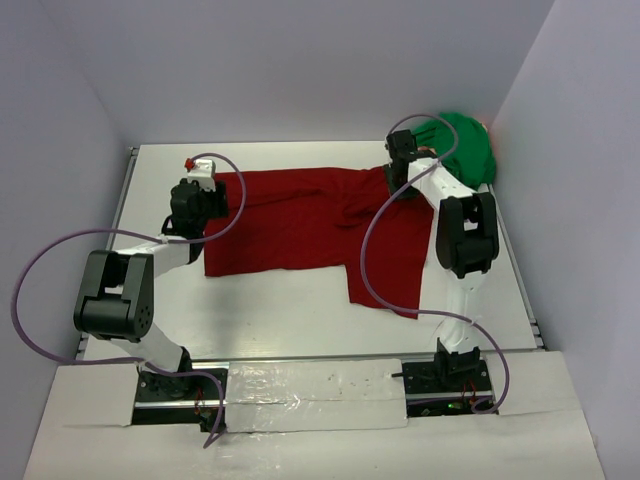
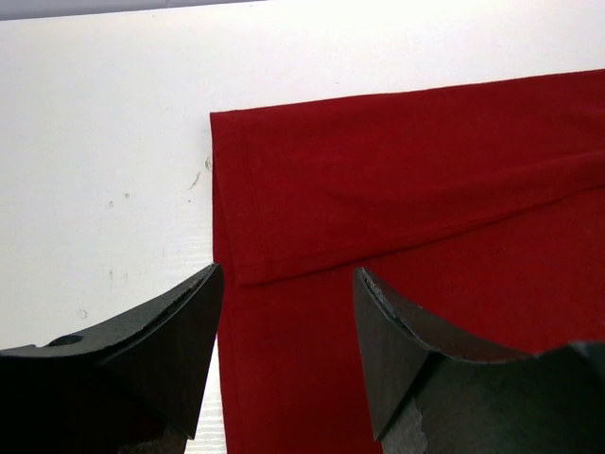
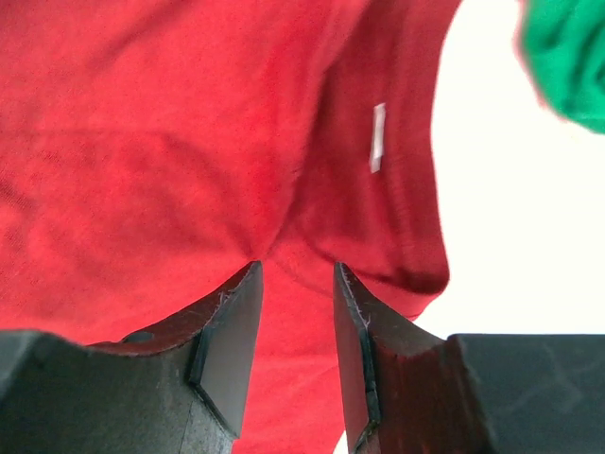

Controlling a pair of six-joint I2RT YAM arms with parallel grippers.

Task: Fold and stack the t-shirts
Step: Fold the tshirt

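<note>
The dark red t-shirt (image 1: 300, 220) lies spread across the table, with one part hanging toward the front at the right. My left gripper (image 1: 210, 200) is open over its left edge, and a folded hem of the shirt (image 2: 397, 170) lies just ahead of the gripper (image 2: 286, 274). My right gripper (image 1: 398, 175) is open over the collar end; in its wrist view the gripper (image 3: 297, 267) has puckered red cloth (image 3: 170, 142) between the jaws and a white label (image 3: 377, 137) beyond. The green t-shirt (image 1: 458, 142) lies bunched at the back right. A salmon-pink sliver (image 1: 487, 127) peeks out behind it.
Grey walls close in the white table (image 1: 280, 320) at the left, back and right. The green shirt also shows in the right wrist view (image 3: 567, 57). Purple cables (image 1: 375, 260) loop from both arms over the table. Bare white surface lies in front of the red shirt.
</note>
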